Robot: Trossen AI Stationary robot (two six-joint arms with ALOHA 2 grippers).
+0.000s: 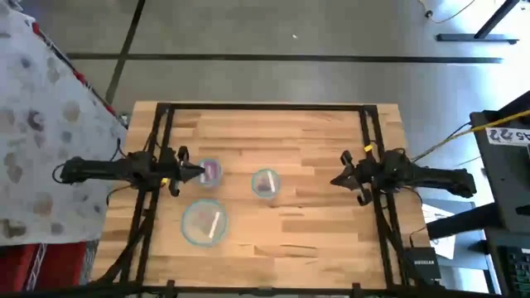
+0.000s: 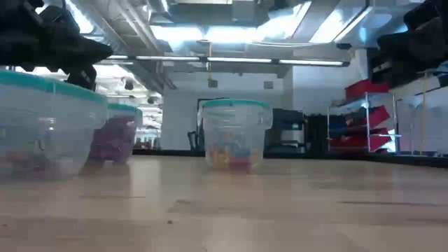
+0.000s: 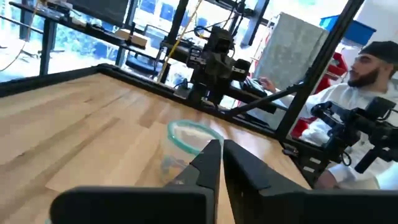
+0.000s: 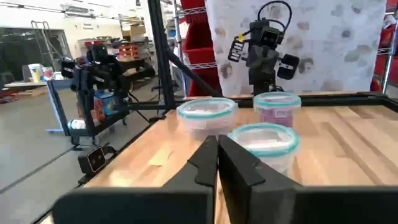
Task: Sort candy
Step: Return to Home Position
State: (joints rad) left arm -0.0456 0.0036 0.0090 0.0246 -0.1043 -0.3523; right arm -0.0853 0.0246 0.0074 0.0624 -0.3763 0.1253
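Note:
Three clear bowls with teal rims stand on the wooden table. The far left bowl (image 1: pixel 210 172) holds magenta-purple candy (image 2: pixel 112 140). The middle bowl (image 1: pixel 265 183) holds mixed-coloured candy (image 2: pixel 229 157). The wider near bowl (image 1: pixel 204 222) holds a few pinkish pieces. My left gripper (image 1: pixel 199 172) is shut and level, its tips above the left rim of the purple-candy bowl (image 4: pixel 277 107). My right gripper (image 1: pixel 334 180) is shut and level at the table's right, well short of the middle bowl (image 4: pixel 264 142).
A black frame (image 1: pixel 265 108) runs along the table's edges. A person (image 3: pixel 367 93) sits beyond the table's right side, beside a black stand. A patterned cloth (image 1: pixel 41 124) hangs at the left. Bare wood (image 1: pixel 315 240) lies between the bowls and my right arm.

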